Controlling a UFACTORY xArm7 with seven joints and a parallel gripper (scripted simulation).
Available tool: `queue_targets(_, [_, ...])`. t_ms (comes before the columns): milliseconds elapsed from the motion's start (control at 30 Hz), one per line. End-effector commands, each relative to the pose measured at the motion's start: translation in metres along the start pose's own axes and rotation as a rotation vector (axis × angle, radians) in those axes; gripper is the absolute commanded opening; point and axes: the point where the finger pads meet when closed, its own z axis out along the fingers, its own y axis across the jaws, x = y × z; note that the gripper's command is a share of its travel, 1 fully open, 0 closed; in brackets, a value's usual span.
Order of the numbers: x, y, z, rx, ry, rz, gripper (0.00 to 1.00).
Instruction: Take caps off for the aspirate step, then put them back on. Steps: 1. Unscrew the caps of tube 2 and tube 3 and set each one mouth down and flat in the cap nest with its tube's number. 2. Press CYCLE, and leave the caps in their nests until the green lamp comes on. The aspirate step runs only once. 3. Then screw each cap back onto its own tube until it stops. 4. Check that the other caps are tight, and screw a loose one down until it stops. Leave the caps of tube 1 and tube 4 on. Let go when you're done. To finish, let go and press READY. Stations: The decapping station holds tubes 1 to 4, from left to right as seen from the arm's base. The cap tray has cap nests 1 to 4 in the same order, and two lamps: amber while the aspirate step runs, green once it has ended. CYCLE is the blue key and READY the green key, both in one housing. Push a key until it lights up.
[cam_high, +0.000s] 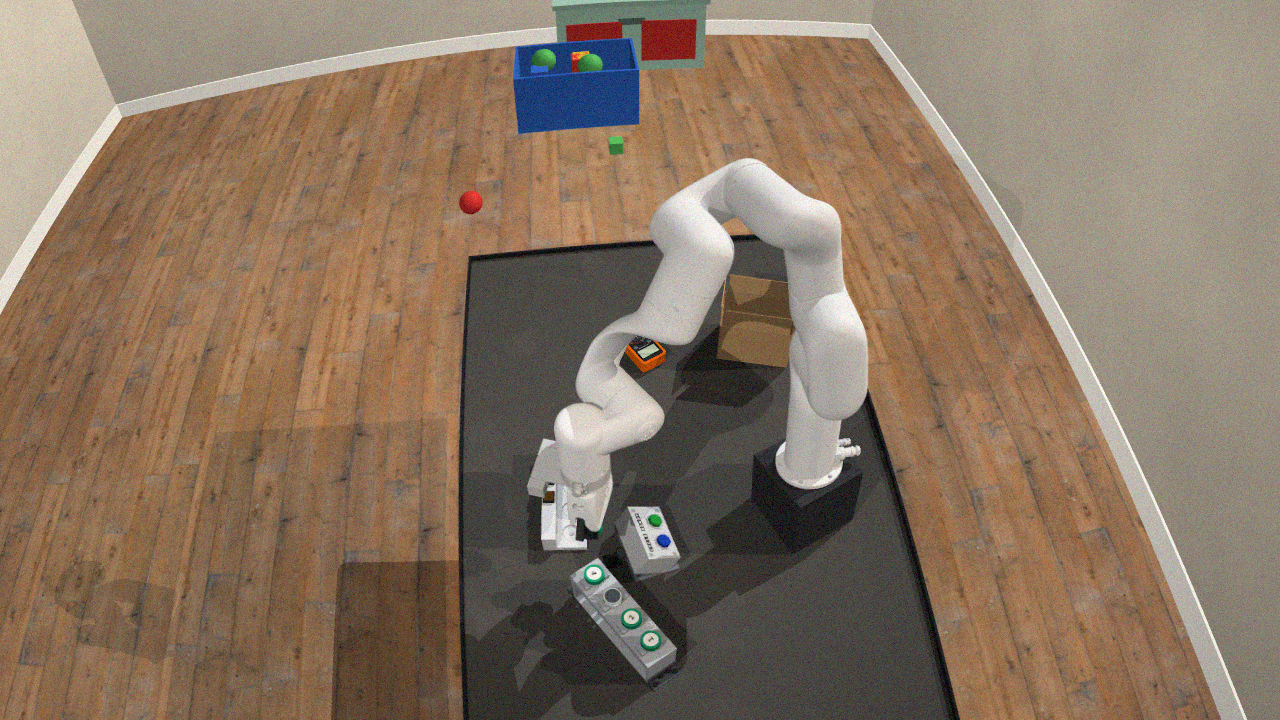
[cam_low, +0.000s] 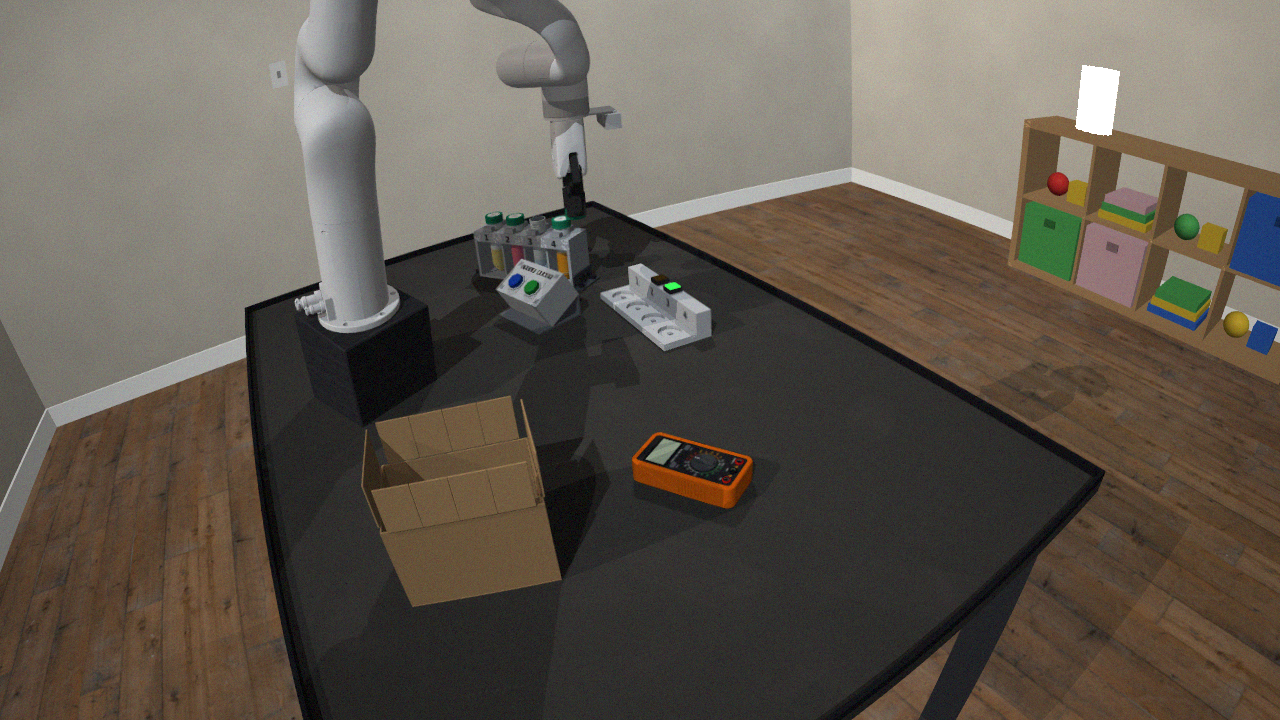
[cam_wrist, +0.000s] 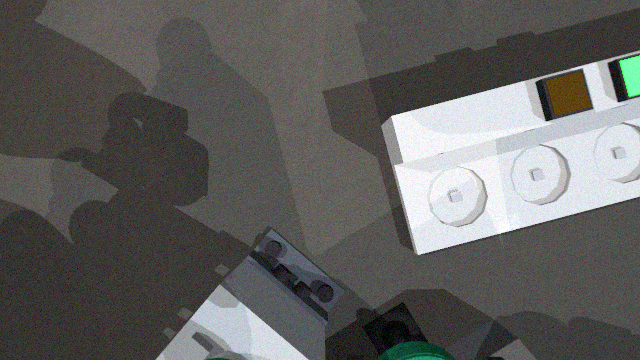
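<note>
My gripper (cam_low: 571, 202) is shut on a green cap (cam_wrist: 413, 351), which shows only at the bottom edge of the wrist view. It hangs above the table between the cap tray (cam_low: 657, 308) and the tube rack (cam_low: 529, 243), close to the rack's tube 4 end. Tube 3 (cam_low: 537, 220) stands open; the other three tubes carry green caps. The tray's nests (cam_wrist: 539, 174) in view are empty. Its green lamp (cam_wrist: 630, 77) is lit and its amber lamp (cam_wrist: 566, 94) is dark. From above, the gripper (cam_high: 586, 530) is beside the key housing (cam_high: 650, 540).
The housing holds the blue key (cam_low: 514, 280) and the green key (cam_low: 531, 286), in front of the rack. An open cardboard box (cam_low: 460, 501) and an orange multimeter (cam_low: 691, 468) lie nearer the table's front. The arm's base (cam_low: 362, 344) stands left of the rack.
</note>
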Motion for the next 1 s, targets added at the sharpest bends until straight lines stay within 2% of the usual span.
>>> queue_targets(0, [-0.015,-0.032,-0.001,-0.004,0.008,0.003,0.0])
queue_targets(100, [-0.019,-0.038,-0.001,-0.004,0.007,0.003,0.0])
queue_targets(467, [-0.059,-0.107,0.0,-0.003,0.007,0.003,0.0])
queue_targets(767, [-0.059,-0.107,0.0,-0.003,0.007,0.003,0.0])
queue_targets(967, [-0.059,-0.107,0.018,-0.003,0.007,0.003,0.0])
